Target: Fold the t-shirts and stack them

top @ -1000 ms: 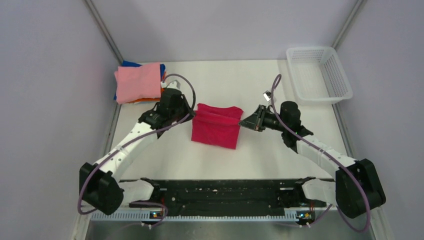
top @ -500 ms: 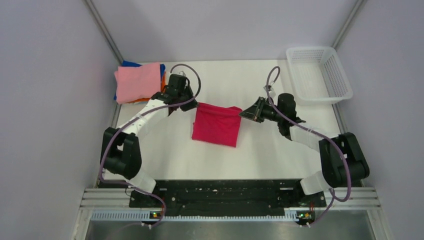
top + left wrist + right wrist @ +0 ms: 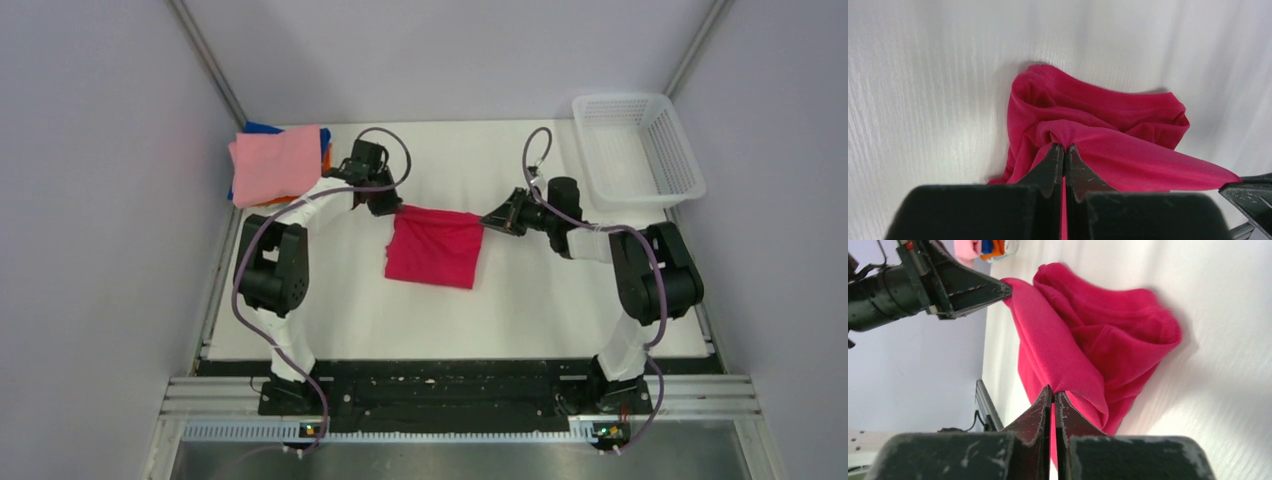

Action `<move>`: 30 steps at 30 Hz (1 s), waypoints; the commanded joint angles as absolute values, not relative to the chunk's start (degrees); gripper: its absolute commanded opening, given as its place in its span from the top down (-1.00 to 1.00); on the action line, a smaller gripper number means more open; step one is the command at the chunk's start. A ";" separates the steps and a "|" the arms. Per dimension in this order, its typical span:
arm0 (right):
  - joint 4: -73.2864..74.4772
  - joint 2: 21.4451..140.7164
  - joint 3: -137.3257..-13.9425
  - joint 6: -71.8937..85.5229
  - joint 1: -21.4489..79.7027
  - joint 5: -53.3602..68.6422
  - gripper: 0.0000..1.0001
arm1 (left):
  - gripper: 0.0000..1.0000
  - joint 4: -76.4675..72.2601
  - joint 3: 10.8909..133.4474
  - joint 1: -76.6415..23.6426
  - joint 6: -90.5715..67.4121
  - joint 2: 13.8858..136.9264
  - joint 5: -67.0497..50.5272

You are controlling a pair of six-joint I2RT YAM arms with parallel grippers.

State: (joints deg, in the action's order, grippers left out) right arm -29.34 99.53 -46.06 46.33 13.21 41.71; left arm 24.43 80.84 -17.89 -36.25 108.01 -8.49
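Observation:
The crimson-red t-shirt [image 3: 435, 250] lies folded in the middle of the table, its far edge lifted and stretched between my two grippers. My left gripper [image 3: 393, 209] is shut on its far left corner; in the left wrist view the gripper [image 3: 1064, 148] pinches red cloth [image 3: 1128, 150]. My right gripper [image 3: 487, 220] is shut on the far right corner; in the right wrist view the gripper [image 3: 1053, 392] pinches the cloth [image 3: 1098, 335]. A stack of folded shirts with light pink on top [image 3: 276, 165], orange and blue below, sits at the far left.
A white plastic mesh basket [image 3: 637, 148] stands at the far right corner. Grey walls close in the left, back and right sides. The black rail with the arm bases [image 3: 440, 385] runs along the near edge.
Both grippers have carried the shirt's upper edge away from the bases, toward the back of the table. The fold has flattened and both arms have stretched out further.

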 commanded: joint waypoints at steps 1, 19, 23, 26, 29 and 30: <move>-31.72 102.90 -51.03 43.56 11.98 41.18 0.96 | 0.93 23.23 84.07 -16.95 -35.37 108.85 -5.87; -21.13 89.54 -48.28 36.53 14.68 37.24 -0.97 | -0.84 11.67 74.46 -18.00 -35.58 98.73 -23.81; -24.72 91.87 -49.69 37.90 16.56 39.72 -0.98 | -0.85 12.39 78.91 -18.71 -36.37 104.35 -26.28; -27.63 95.79 -51.68 39.23 16.68 40.55 -0.97 | -0.84 12.22 81.47 -18.72 -36.67 108.30 -25.15; -28.56 101.87 -54.77 39.15 16.67 40.06 -0.97 | -0.84 11.07 83.19 -18.72 -36.40 113.32 -21.46; -28.44 104.24 -55.69 39.13 16.59 39.56 -0.98 | -0.84 11.63 84.16 -18.59 -36.40 115.29 -20.68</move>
